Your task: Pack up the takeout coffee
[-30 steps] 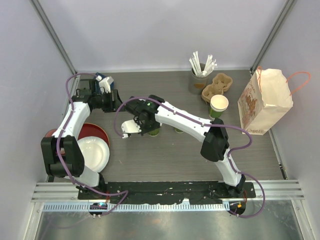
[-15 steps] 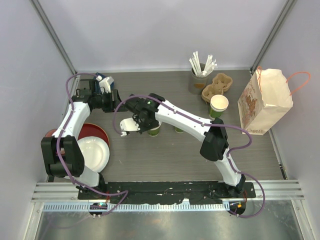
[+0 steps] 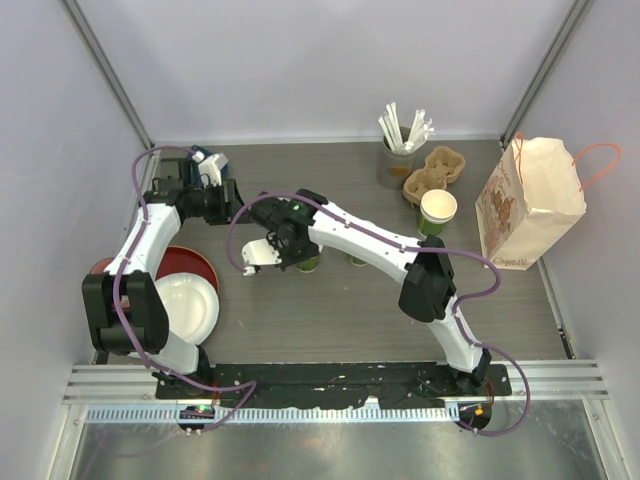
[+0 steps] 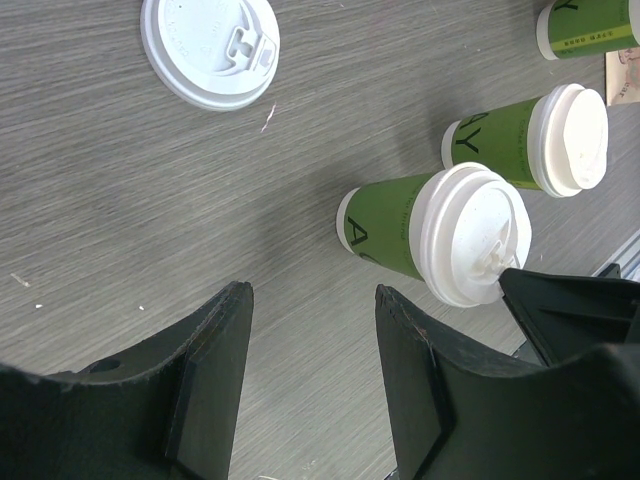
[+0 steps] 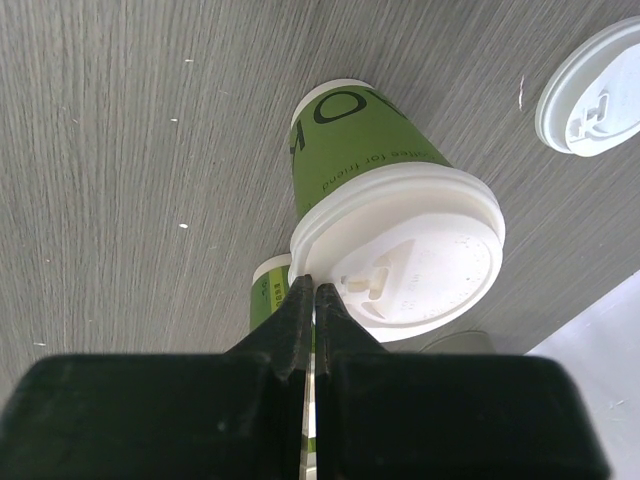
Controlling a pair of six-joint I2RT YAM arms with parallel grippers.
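The right fingers (image 5: 300, 318) are pressed together with nothing between them. Their tips touch the rim of the white lid on a green lidded cup (image 5: 398, 245). The cup stands upright on the tabletop (image 5: 120, 130), with its long axis vertical, lid up and base down. The lid's raised tab lies on the side nearest the fingertips. In the top view the cup sits left of the tabletop's middle, largely hidden under the right arm.

A second lidded cup (image 4: 530, 135) stands just to its right, not touching it. A loose lid (image 4: 210, 45) lies flat on the tabletop nearby.

The left fingers (image 4: 215, 360) are spread wide and hold nothing. They hover to the left of the first cup and farther back, apart from it.
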